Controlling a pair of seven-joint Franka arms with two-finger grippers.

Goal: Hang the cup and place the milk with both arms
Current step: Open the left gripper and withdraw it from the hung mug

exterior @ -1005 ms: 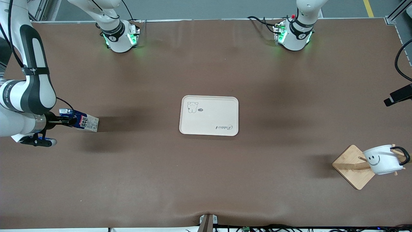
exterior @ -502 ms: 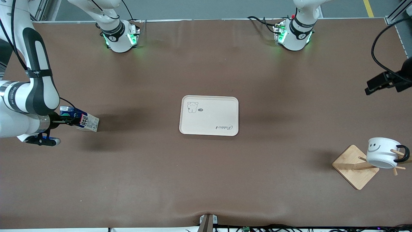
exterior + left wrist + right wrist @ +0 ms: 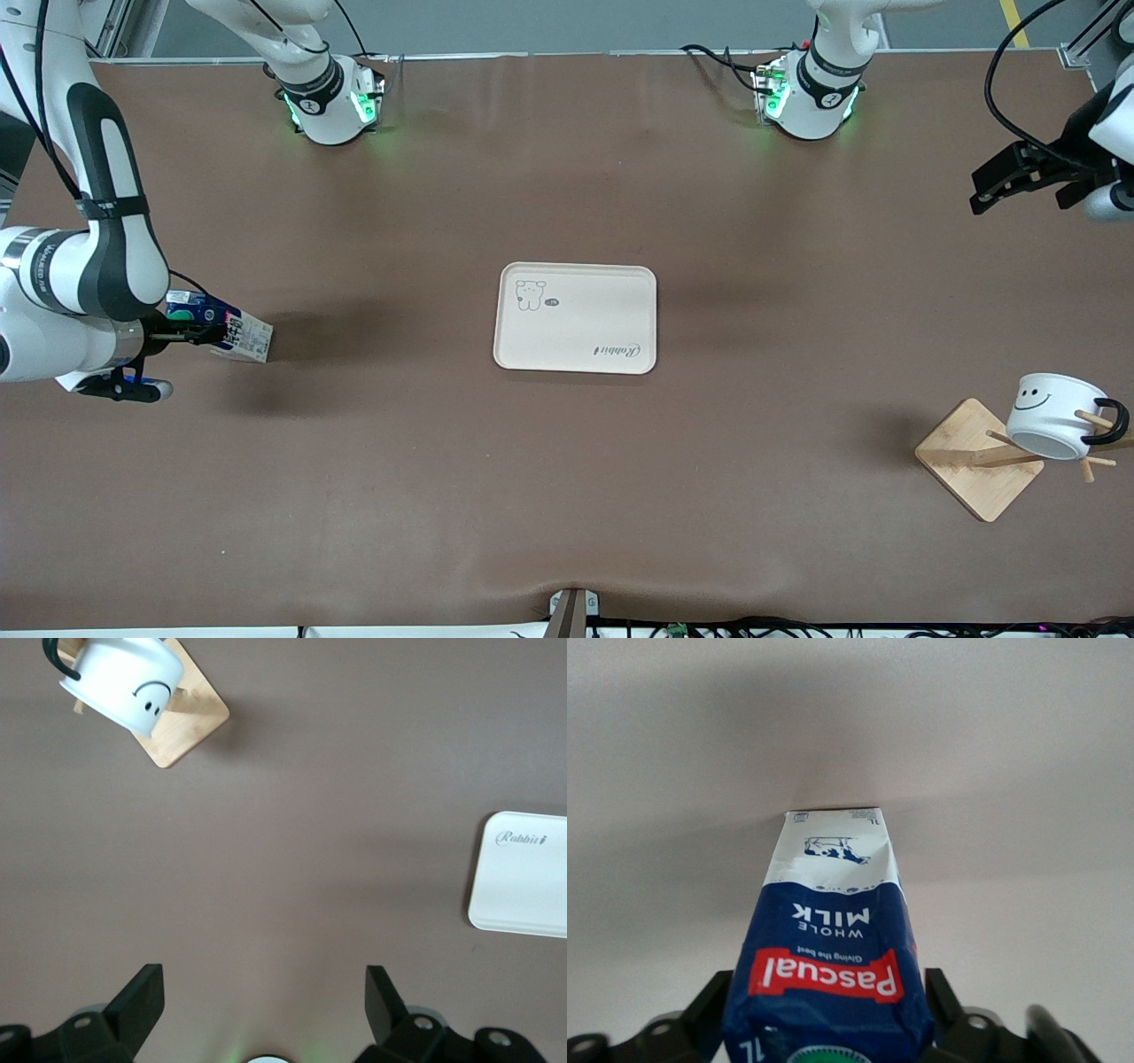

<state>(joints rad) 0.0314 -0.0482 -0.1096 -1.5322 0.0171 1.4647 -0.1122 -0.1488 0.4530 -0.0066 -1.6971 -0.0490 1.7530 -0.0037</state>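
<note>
The white smiley cup [image 3: 1052, 415] hangs by its black handle on a peg of the wooden rack [image 3: 964, 461] at the left arm's end of the table. It also shows in the left wrist view [image 3: 120, 680]. My left gripper [image 3: 985, 190] is open and empty, up over bare table apart from the rack; its fingers [image 3: 142, 999] stand wide. My right gripper [image 3: 190, 334] is opening around the milk [image 3: 226, 329] near its blue top, at the right arm's end. The carton stands upright, its white base low by the table. The right wrist view shows the milk [image 3: 828, 930] between the fingers [image 3: 943, 999].
A cream tray [image 3: 620, 301] with a bear drawing lies at the table's middle; its corner shows in the left wrist view [image 3: 523, 895]. Both arm bases [image 3: 332, 102] stand along the table edge farthest from the front camera. Brown table covering spreads between tray, rack and milk.
My left gripper has moved away from the rack, toward its own base. The cup swung and settled hanging on the peg. My right gripper has opened wider around the milk.
</note>
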